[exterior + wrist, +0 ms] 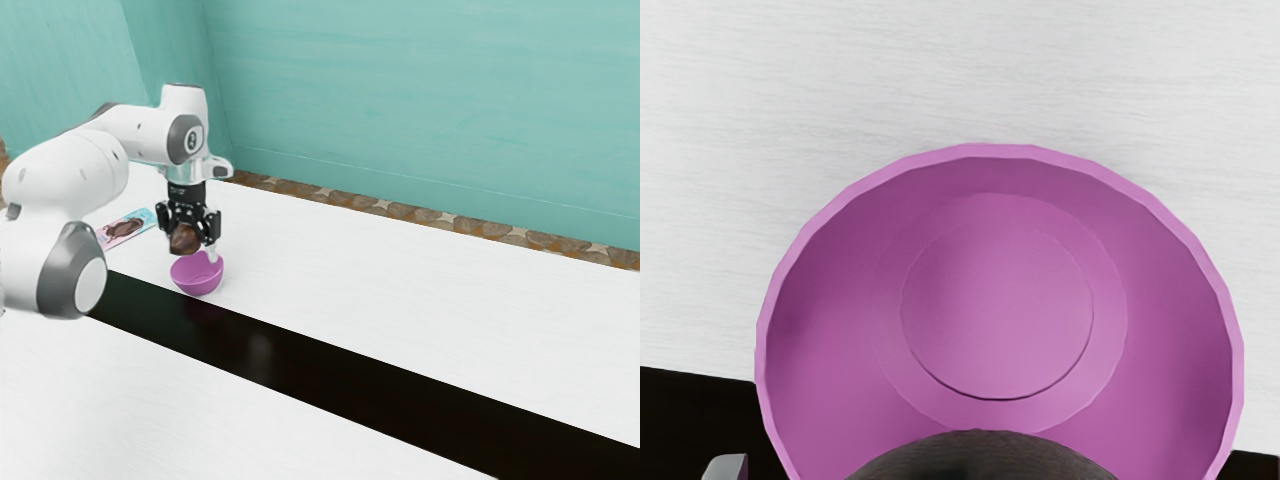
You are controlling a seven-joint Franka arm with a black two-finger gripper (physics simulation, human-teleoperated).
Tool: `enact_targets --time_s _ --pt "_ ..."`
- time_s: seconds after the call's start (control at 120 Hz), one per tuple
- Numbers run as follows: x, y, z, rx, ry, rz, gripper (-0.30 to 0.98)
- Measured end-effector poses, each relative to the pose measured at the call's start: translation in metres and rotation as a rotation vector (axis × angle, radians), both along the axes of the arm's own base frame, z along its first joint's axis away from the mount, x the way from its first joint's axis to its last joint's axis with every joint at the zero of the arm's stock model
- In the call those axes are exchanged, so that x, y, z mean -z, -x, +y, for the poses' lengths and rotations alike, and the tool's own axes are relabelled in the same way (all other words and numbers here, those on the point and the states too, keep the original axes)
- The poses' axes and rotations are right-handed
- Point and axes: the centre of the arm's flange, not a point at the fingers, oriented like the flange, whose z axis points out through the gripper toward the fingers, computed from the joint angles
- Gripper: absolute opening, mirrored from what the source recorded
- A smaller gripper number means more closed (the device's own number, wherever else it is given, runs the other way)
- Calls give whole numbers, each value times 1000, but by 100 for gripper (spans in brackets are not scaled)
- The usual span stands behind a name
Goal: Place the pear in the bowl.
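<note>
We hold the pear (184,241) gripped in our fingers (212,230) above the purple bowl (197,282), whose round bottom (998,310) we see; near the bowl, a patterned card (124,228) lies on the surface (350,270).

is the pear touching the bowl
Cannot tell. In the exterior view the outlines of the pear and the bowl run together; the wrist view looks down past the pear into the bowl, so neither shows contact or a gap.

One bowl (997,310), one pear (185,239), one card (111,238), one arm (75,172)
</note>
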Motion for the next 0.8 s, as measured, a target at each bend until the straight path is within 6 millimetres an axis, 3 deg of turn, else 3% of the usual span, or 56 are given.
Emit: enact_targets --time_s 0.358,0.5,0.558,0.608,0.65,0.7,0.75,0.8 --pt "8 -4 -5 36 16 -10 58" --pt "-1 -5 -9 48 19 -19 63" --pt "-46 -8 -37 89 23 -69 64" --pt "-108 -2 -89 162 54 -133 65" --pt "-159 20 -135 228 94 -172 66" --pt "-201 60 -179 300 135 -193 66" --pt "-234 101 -204 351 155 -216 67" --pt "-257 128 -216 384 155 -235 67"
